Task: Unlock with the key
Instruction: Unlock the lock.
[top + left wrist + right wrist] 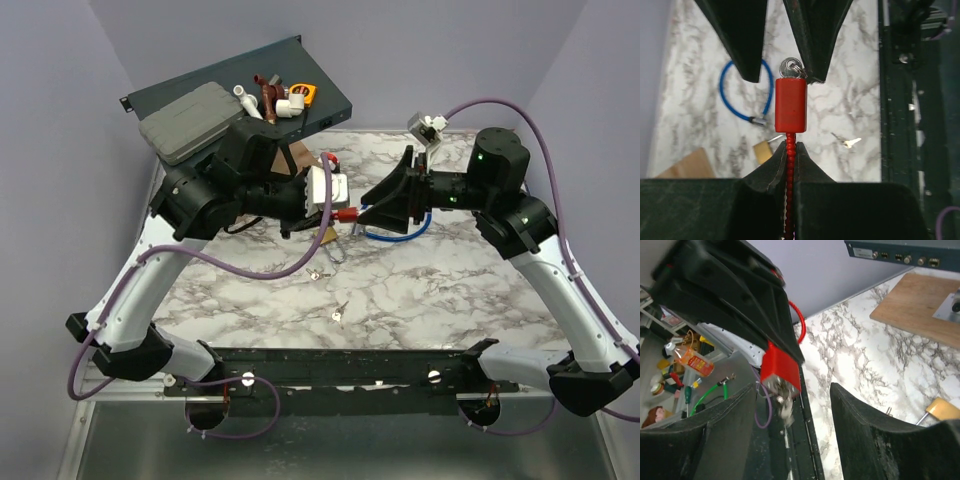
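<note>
A red cable lock point(791, 105) is held in the air by its ribbed red cable, on which my left gripper point(787, 150) is shut. The key point(789, 67), small and silver with a ring, sticks out of the lock's far end. My right gripper point(792, 410) is open, one finger on each side of the key point(785, 400) and neither touching it. In the top view the two grippers meet over the middle of the table, left gripper point(325, 213) facing right gripper point(365, 212), with the red lock point(347, 213) between them.
On the marble below lie a brass padlock point(762, 150), a blue cable loop point(737, 95), a wooden board point(687, 165) and loose small keys point(340, 312) point(318, 275). A dark box point(240, 100) with clutter stands at the back left.
</note>
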You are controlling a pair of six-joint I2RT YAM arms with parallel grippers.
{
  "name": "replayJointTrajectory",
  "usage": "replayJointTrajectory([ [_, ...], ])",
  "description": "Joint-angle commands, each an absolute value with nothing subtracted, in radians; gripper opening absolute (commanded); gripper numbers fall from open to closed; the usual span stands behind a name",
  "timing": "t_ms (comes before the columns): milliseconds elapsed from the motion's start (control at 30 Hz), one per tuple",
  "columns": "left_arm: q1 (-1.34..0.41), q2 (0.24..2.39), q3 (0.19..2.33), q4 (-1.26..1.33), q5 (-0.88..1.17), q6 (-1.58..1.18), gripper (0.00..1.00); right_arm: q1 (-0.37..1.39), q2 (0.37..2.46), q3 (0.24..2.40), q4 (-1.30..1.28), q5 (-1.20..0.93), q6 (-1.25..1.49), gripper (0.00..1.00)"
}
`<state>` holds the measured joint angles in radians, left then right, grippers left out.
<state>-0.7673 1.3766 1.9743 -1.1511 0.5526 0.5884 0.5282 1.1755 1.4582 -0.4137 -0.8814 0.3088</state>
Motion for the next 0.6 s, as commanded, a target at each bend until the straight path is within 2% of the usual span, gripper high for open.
replayJointTrajectory([
  [0, -0.752, 1.417, 2.01, -1.317, 0.764, 0.466, 0.0, 0.523, 1.145, 1.438, -0.325, -0.926, 0.236, 0.63],
  [133, -0.75, 1.421, 1.998, -1.316, 0.775, 0.442, 0.0, 0.523, 1.125, 1.42, -0.263, -0.94, 0.23, 0.64],
  [567, -0.735, 1.479, 2.085, -1.343, 0.798, 0.358, 0.0, 0.525, 1.163, 1.422, -0.284, -1.09, 0.191, 0.64],
])
